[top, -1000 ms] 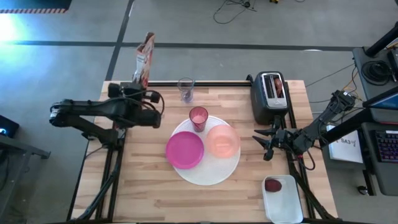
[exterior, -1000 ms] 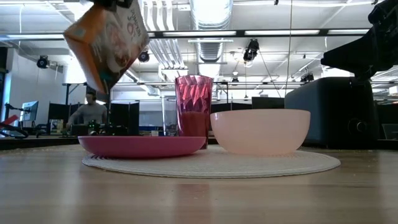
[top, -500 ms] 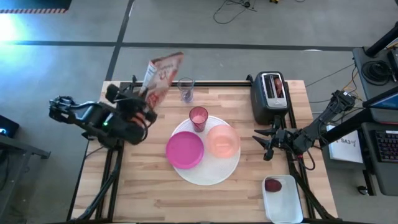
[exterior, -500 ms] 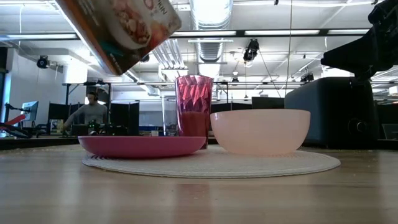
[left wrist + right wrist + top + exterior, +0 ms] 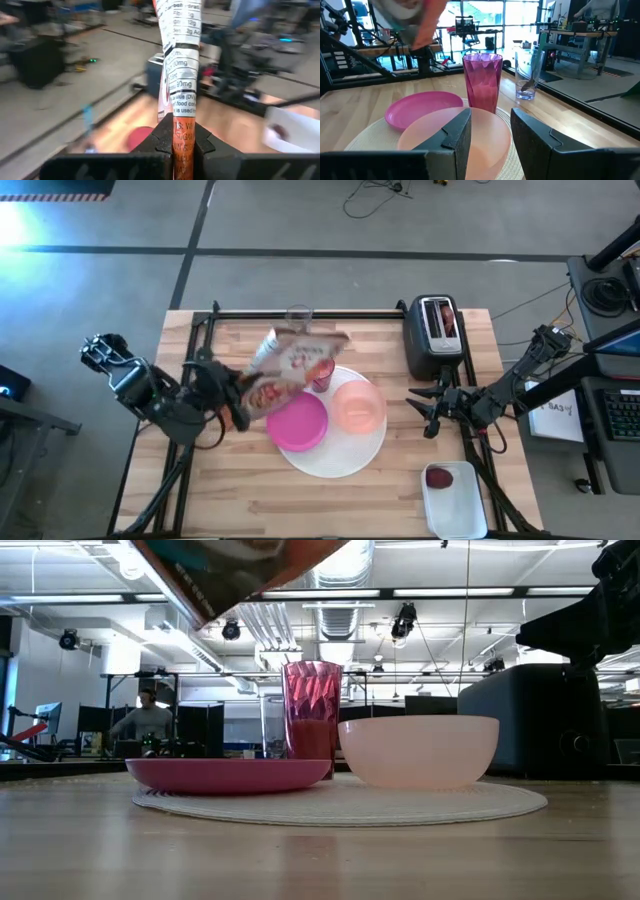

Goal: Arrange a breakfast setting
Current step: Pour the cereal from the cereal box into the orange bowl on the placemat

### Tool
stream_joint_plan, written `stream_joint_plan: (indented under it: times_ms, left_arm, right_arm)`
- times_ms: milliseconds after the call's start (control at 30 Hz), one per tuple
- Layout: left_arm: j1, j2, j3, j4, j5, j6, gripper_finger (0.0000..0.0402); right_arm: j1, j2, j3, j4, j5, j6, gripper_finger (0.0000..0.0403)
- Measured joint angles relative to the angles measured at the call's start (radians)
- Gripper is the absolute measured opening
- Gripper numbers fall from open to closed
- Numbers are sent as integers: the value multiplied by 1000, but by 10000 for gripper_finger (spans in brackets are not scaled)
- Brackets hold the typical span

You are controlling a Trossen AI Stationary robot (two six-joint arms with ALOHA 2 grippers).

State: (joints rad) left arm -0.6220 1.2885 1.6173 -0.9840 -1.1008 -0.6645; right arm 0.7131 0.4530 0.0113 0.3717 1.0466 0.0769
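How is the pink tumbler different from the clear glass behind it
The pink tumbler is translucent magenta with faceted sides; the clear glass is see-through and smooth. The tumbler stands on the big white placemat, next to the pale pink bowl, while the glass stands on bare wood near the table's far edge. The tumbler looks taller. Both stand upright.

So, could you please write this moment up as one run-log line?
left gripper: shut on food bag, tilted above magenta plate | right gripper: open, empty, by toaster | pink bowl: on white placemat
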Motion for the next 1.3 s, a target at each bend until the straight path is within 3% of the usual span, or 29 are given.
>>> stream_joint_plan:
  times_ms: [167, 433, 700, 1033, 1133, 1300]
  left_arm:
    - [1, 45, 0, 100, 171, 61, 0]
    - [5, 106, 77, 67, 285, 1, 0]
    - [78, 223, 267, -230, 435, -191, 0]
    - [207, 448, 582, -499, 665, -159, 0]
    - [222, 517, 672, -587, 686, -157, 0]
    - [235, 580, 740, -579, 763, -96, 0]
  right_arm:
    - [0, 0, 0, 0, 0, 0, 128]
    - [0, 0, 0, 0, 0, 0, 128]
    - [0, 0, 0, 0, 0, -1, 128]
    - [0, 0, 0, 0, 0, -1, 128]
    - [0, 0, 0, 0, 0, 0, 128]
    - [0, 0, 0, 0, 0, -1, 128]
